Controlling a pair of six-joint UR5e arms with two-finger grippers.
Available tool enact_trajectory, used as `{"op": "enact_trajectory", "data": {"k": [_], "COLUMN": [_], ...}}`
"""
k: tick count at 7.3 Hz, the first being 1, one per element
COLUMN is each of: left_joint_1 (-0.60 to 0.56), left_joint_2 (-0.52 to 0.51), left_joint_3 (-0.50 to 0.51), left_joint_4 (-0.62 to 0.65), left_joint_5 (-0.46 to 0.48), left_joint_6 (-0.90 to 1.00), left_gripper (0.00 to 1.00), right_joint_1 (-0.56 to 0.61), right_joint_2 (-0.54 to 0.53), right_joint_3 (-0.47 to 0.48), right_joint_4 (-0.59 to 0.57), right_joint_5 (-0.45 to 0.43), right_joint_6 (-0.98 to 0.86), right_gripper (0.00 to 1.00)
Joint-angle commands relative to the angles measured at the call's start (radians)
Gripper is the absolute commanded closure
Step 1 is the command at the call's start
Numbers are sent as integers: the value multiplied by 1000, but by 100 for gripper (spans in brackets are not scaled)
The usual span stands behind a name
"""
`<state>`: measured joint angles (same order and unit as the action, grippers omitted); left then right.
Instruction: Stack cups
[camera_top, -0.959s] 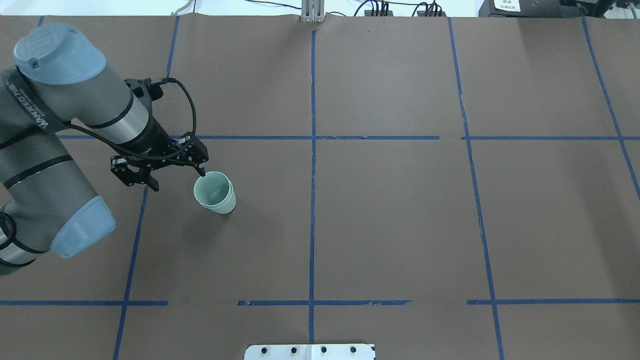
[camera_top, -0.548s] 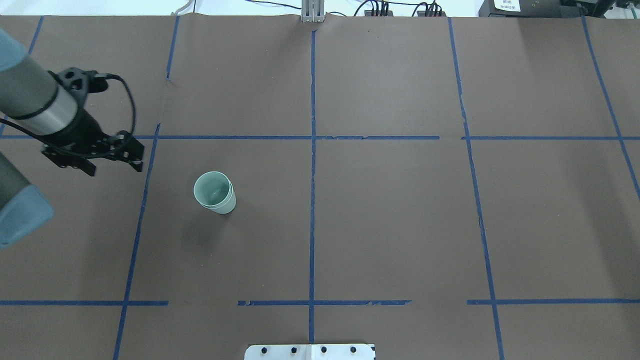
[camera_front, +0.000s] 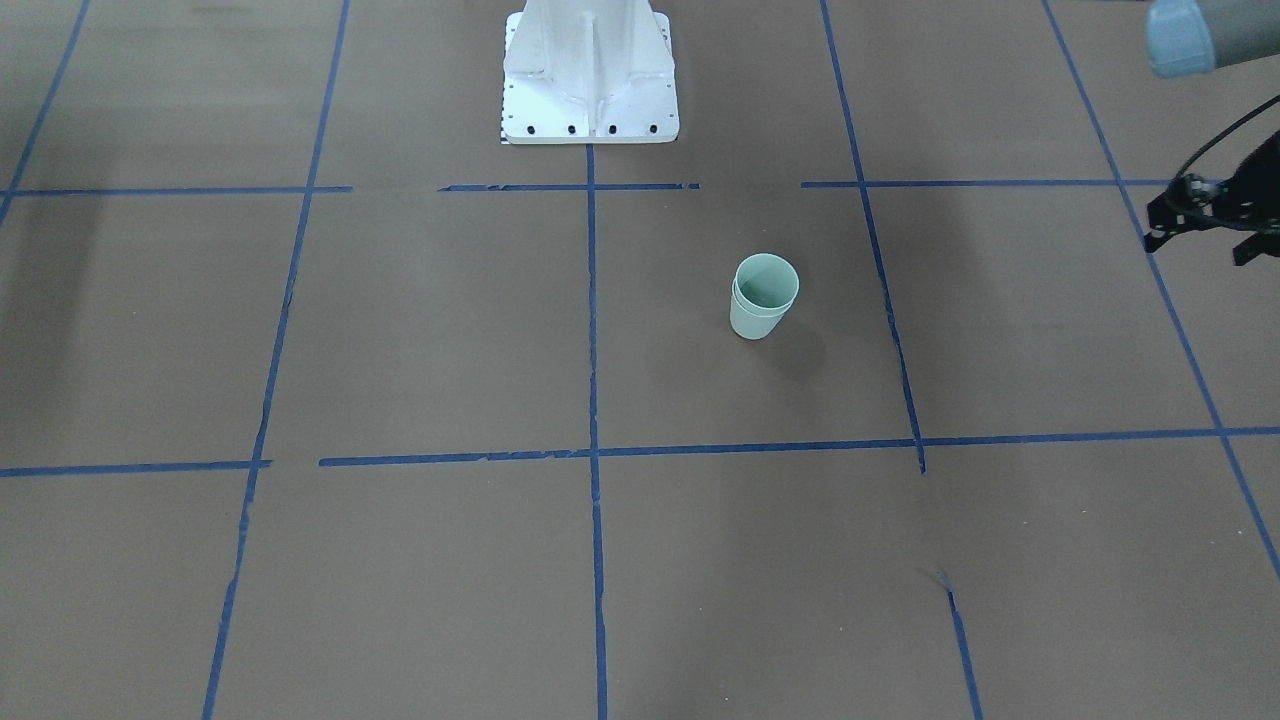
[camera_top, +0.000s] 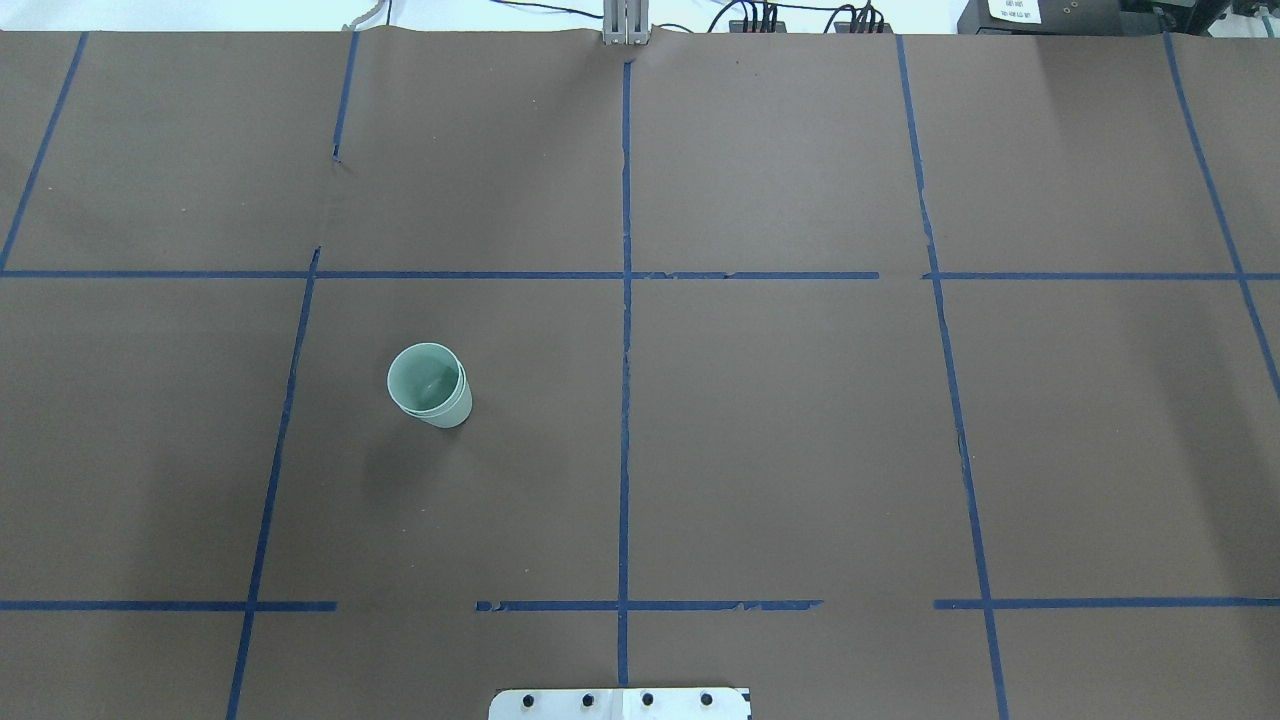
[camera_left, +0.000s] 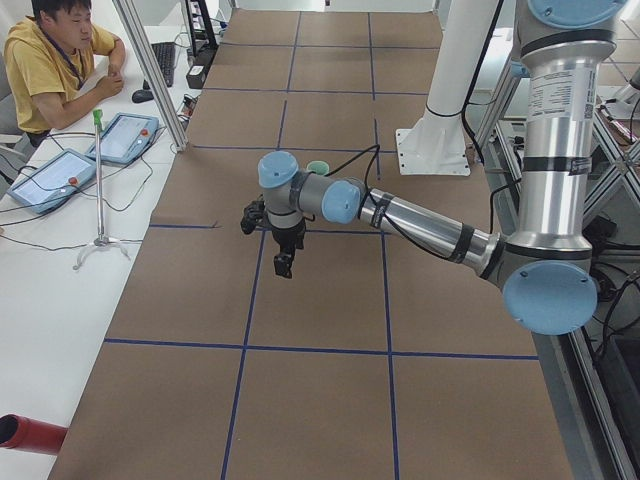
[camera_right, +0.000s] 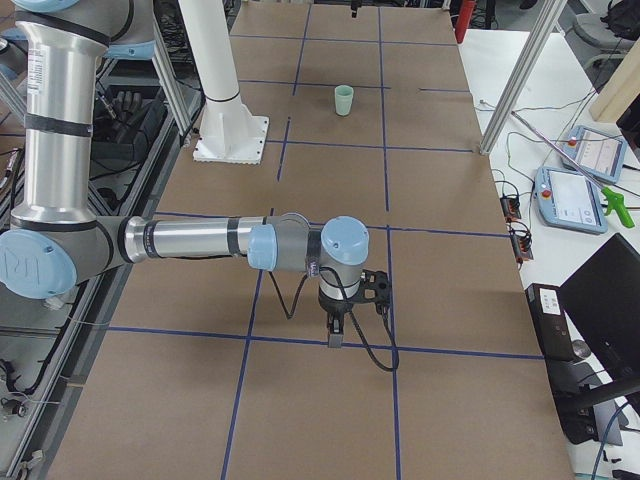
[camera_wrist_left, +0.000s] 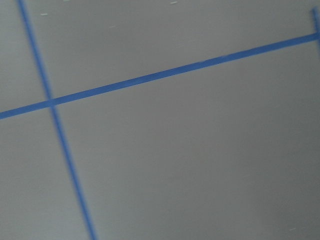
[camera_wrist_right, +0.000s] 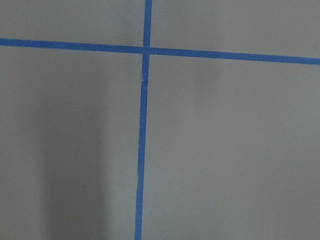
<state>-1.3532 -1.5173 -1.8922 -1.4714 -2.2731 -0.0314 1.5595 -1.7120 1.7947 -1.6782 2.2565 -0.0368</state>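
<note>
The two mint-green cups (camera_top: 430, 385) stand nested, one inside the other, upright on the brown table left of centre. They also show in the front view (camera_front: 765, 296) and far off in the right side view (camera_right: 343, 100). My left gripper (camera_front: 1200, 245) hangs open and empty at the front view's right edge, well away from the cups; it also shows in the left side view (camera_left: 272, 240). My right gripper (camera_right: 345, 320) shows only in the right side view, far from the cups, and I cannot tell whether it is open or shut.
The white robot pedestal (camera_front: 590, 80) stands at the table's robot side. Blue tape lines (camera_top: 625, 300) divide the table. An operator (camera_left: 55, 60) sits at a side desk with tablets (camera_left: 120, 135). An aluminium post (camera_right: 520, 70) rises by the table's edge.
My left arm has drawn back to the left from beside the stacked cups and has left the overhead view. The cups have not moved.
</note>
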Motion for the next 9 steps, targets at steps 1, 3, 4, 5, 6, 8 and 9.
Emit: {"op": "enact_trajectory", "data": {"k": [1,3,4,5,6,8,9], "left_joint_1": [-192,-237,-239,-239,-239,-238,-238], "left_joint_2": [63,89,91,89,89,86,86], "left_joint_3": [85,90,113,116,116,117,113], "left_joint_4": [-3,9,10,8,0,-3,-3], "left_joint_5": [-5,-8,-8,-8,6,4,4], "left_joint_6": [160,225,222,222,226,231,232], "left_gripper": [0,0,0,0,0,0,0], "right_joint_1": [-1,-1,1,-1,1,1,1], "right_joint_2": [0,0,0,0,0,0,0], "right_joint_3": [0,0,0,0,0,0,0], "right_joint_4": [0,0,0,0,0,0,0], "right_joint_5": [0,0,0,0,0,0,0], "right_joint_6": [0,0,0,0,0,0,0], "right_gripper": [0,0,0,0,0,0,0]}}
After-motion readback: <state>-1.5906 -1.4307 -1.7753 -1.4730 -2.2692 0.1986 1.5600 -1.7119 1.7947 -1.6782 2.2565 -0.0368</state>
